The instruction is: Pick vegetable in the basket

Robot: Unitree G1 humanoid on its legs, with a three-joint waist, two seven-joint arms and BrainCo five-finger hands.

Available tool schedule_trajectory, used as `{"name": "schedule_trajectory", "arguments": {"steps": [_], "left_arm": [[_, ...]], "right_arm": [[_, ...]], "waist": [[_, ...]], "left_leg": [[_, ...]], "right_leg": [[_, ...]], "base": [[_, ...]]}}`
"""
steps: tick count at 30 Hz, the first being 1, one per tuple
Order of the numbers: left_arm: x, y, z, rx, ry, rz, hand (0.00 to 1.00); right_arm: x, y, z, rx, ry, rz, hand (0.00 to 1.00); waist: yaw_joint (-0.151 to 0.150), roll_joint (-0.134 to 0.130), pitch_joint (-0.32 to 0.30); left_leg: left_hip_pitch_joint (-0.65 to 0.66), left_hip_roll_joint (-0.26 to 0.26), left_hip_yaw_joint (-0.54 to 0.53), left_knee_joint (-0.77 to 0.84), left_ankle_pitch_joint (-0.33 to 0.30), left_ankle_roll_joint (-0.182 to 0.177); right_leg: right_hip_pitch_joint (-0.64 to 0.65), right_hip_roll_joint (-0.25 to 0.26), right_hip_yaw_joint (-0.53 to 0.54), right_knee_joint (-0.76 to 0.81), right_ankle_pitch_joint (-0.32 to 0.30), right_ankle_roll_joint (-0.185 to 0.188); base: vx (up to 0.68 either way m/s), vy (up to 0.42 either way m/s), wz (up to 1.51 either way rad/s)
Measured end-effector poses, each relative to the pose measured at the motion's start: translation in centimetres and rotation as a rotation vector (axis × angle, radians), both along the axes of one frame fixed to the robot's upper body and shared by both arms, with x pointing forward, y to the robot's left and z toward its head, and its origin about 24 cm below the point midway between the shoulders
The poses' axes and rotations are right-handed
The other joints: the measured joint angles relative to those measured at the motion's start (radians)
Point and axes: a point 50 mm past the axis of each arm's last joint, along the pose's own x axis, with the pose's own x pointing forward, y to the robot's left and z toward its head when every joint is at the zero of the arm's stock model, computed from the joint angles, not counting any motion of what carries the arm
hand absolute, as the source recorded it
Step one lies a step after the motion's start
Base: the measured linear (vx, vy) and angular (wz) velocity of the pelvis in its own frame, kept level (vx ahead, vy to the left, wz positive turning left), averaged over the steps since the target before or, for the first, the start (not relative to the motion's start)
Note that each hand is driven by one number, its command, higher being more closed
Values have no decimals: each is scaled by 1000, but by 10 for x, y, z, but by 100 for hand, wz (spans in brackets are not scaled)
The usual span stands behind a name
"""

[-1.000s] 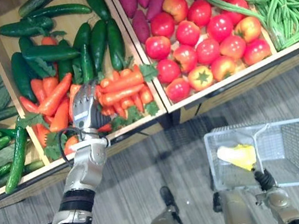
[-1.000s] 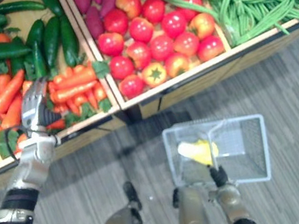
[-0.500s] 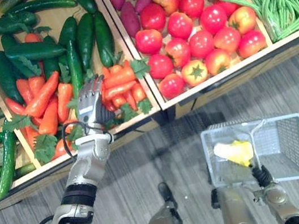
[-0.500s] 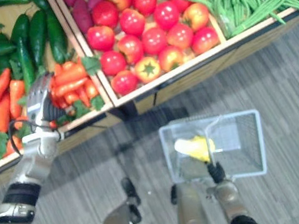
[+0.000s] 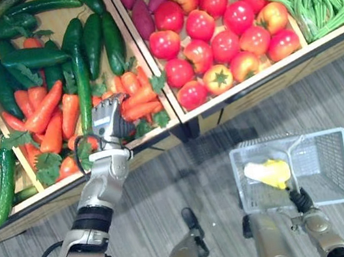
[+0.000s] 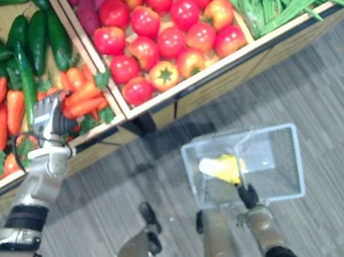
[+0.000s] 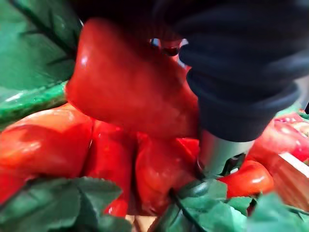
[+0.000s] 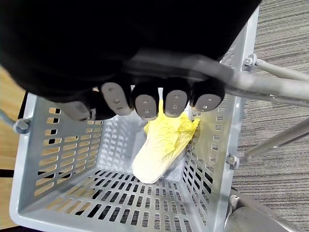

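The robot's left hand [image 5: 109, 118] sits on the near edge of a heap of carrots [image 5: 141, 99] in a wooden crate [image 5: 153, 145]. More carrots lie at 3 o'clock and at 9 o'clock from the hand. Dark green cucumbers [image 5: 92, 39] lie past it at 12 o'clock.

From the left wrist view, one fat carrot [image 7: 130, 87] is pressed right up against the palm. Other carrots and green leaves lie under it.

Since a second ago the whole picture has slid up and to the left, so the head camera has moved. The left hand has moved a little to the right along the carrot heap. The basket [image 5: 337, 167] is at the same spot at the robot's right, and nothing new has gone into it.

The left hand's fingers [image 7: 217, 150] are curled, and they close round that fat carrot with the dark thumb at its side. The carrot is still down among the others in the crate.

The right hand [image 8: 145, 104] is wrapped round the grey handle [image 8: 251, 89] of the basket, which hangs above the grey floor [image 5: 169, 188] at 4 o'clock from the left hand. A yellow and white napa cabbage [image 8: 161, 147] lies on the basket's bottom. Red tomatoes [image 5: 224, 44] fill the next crate, at 2 o'clock from the left hand.
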Motion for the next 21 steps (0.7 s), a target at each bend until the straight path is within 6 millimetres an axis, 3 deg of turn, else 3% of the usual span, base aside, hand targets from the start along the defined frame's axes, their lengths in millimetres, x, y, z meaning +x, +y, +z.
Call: {"name": "schedule_trajectory", "arguments": {"steps": [9, 21], "left_arm": [[2, 8, -10, -77, 20, 77, 100], [1, 20, -6, -111, 13, 136, 100]], "right_arm": [[0, 1, 0, 3, -1, 2, 100], [-6, 1, -4, 4, 27, -6, 100]], "waist": [[0, -1, 0], [0, -1, 0]], "left_leg": [[-12, 18, -2, 22, -3, -2], [14, 24, -22, 40, -3, -2]], "right_leg": [[0, 12, 2, -1, 1, 1], [50, 14, -1, -15, 12, 6]], "base": [[-5, -21, -1], [2, -10, 3]]}}
